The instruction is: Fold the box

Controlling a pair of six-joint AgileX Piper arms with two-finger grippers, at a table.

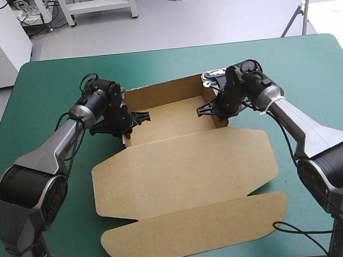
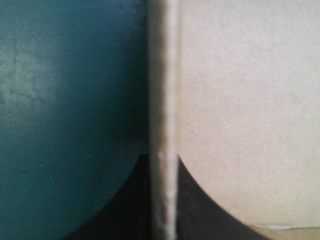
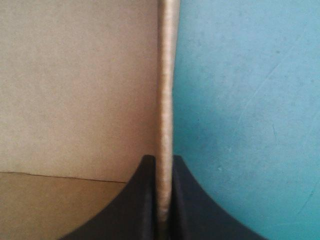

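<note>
The brown box [image 1: 186,171] lies mid-table, partly folded. Its far part forms a tray with a raised back wall [image 1: 163,92] and side walls. The lid panel and a rounded front flap [image 1: 196,229] lie flat toward the near edge. My left gripper [image 1: 127,123] is shut on the tray's left wall. In the left wrist view that wall's edge [image 2: 162,100] runs straight out from between the left gripper [image 2: 164,200]. My right gripper [image 1: 216,110] is shut on the right wall. That wall's edge [image 3: 166,75] rises from between the right gripper [image 3: 163,200].
Bare teal-green cover [image 1: 45,90] surrounds the box on the left, right [image 1: 315,77] and far sides. The flat front flap reaches close to the table's near edge. Both arms stretch forward along the box's two sides.
</note>
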